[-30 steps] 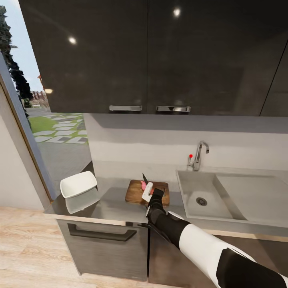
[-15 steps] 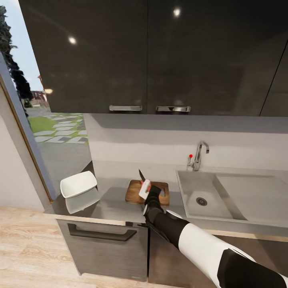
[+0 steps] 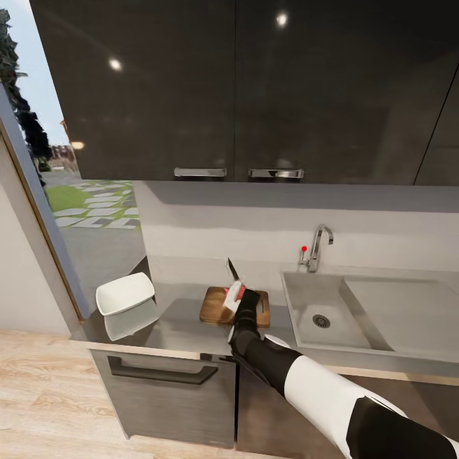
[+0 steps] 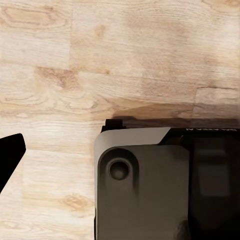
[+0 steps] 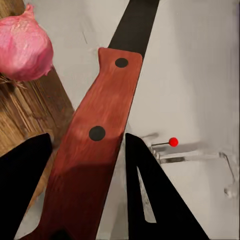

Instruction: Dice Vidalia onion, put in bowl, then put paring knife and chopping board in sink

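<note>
Dicing step, looks like: right gripper is pinching the paring knife by its red handle, blade up over the chopping board on the tabletop, where the Vidalia onion sits whole (uncut so far), so next it needs the blade lowered onto the bulb.

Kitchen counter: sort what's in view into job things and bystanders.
Job: paring knife in right gripper, Vidalia onion, chopping board, bowl, sink, countertop.
Bystanders: upper cabinets, wooden floor.
</note>
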Motion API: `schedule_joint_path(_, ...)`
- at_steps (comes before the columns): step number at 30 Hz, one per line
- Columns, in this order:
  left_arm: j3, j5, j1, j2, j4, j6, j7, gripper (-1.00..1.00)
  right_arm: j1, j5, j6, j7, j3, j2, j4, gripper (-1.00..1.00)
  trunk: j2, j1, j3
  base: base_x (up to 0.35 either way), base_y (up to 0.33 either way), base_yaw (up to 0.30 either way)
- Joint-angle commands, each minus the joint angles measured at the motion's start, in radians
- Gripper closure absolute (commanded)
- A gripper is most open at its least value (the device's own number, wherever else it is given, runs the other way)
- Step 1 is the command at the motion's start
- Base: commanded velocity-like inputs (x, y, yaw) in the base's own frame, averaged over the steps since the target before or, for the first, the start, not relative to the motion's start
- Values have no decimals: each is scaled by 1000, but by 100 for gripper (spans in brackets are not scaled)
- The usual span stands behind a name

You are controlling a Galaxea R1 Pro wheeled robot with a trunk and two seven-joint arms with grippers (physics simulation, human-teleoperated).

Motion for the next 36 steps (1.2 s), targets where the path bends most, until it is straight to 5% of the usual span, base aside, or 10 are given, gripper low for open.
schedule_joint_path(1,-8,8,-1,-1,4,-6,-3,-100,-1,14,7,-21,5,0,3,100,-1,1,-1,0,0,0)
schedule_joint_path(9,-8,8,-1,-1,4,-6,-3,-100,-1,65,9,-195,8,0,22,100,-1,1,-1,0,0,0)
schedule_joint_path(36,-8,8,-1,-1,4,-6,-3,-100,-1,62,1,-212,8,0,28,100,-1,1,14,0,5,-29)
